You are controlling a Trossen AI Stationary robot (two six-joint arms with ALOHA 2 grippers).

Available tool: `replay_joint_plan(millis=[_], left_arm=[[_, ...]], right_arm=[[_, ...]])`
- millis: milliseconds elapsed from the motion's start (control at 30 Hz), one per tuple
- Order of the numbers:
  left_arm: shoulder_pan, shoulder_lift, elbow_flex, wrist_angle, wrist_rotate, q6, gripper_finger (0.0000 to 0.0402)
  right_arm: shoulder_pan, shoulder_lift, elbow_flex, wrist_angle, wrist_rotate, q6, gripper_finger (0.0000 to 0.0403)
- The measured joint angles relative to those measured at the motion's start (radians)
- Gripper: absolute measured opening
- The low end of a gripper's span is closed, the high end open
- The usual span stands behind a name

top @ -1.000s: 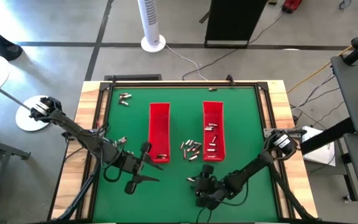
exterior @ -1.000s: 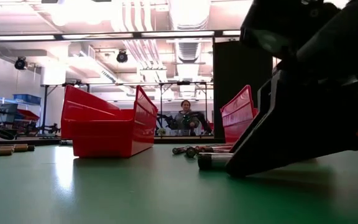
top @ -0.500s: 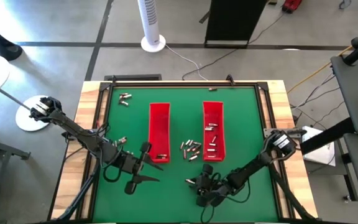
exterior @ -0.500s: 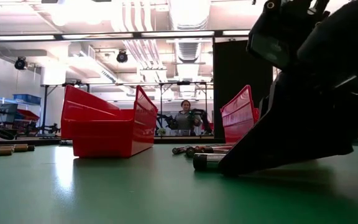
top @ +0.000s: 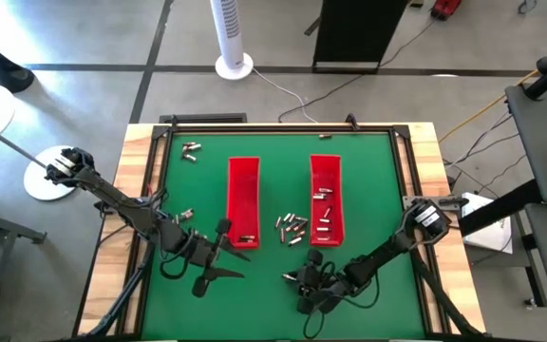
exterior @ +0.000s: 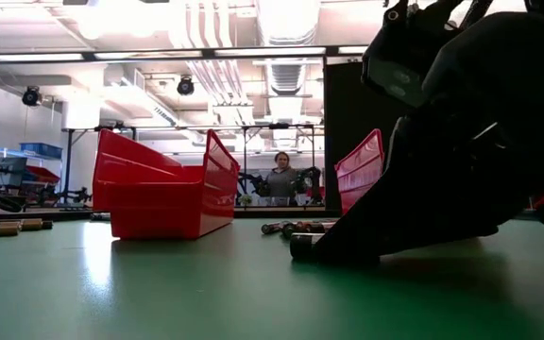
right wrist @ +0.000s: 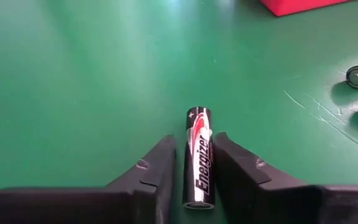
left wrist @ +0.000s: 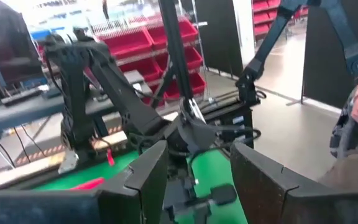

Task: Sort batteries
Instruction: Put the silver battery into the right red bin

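Cylindrical glossy battery between matte right claw fingers, green mat.

Green table: batteries, red trays.

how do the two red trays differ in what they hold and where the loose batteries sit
The left red tray shows one battery at its near end; the right red tray holds several, spread along its middle and near end. The loose battery pile lies between them, closer to the right tray. Both are long, red, open-topped and stand parallel on the green mat.
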Motion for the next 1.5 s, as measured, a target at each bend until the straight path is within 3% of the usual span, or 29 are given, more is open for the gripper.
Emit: replay_joint_plan(millis=[200, 400, 633, 1000, 1200, 1400, 1500], left_arm=[[0.0, 0.0, 0.0, -0.007, 0.0, -0.004, 0.0155], [0.0, 0.0, 0.0, -0.007, 0.0, -0.004, 0.0155], [0.001, 0.0, 0.0, -0.007, 0.0, -0.004, 0.0155], [0.001, 0.0, 0.0, -0.007, -0.038, -0.004, 0.0155], [0.001, 0.0, 0.0, -0.012, -0.051, -0.008, 0.0155], [0.001, 0.0, 0.0, -0.018, -0.052, -0.008, 0.0155], [0.001, 0.0, 0.0, -0.02, -0.052, -0.008, 0.0155]], right_arm=[[-0.003, -0.006, 0.002, -0.057, -0.047, -0.009, 0.0042], [-0.004, -0.04, 0.018, -0.153, -0.091, -0.008, 0.0041], [-0.007, -0.079, 0.129, -0.416, -0.152, -0.037, 0.0041], [-0.03, -0.08, 0.322, -0.797, -0.336, -0.073, 0.0043], [-0.047, -0.112, 0.374, -0.922, -0.438, -0.098, 0.0044], [-0.066, -0.243, 0.394, -0.946, -0.437, -0.162, 0.0043], [-0.08, -0.327, 0.392, -0.989, -0.374, -0.199, 0.0043]])
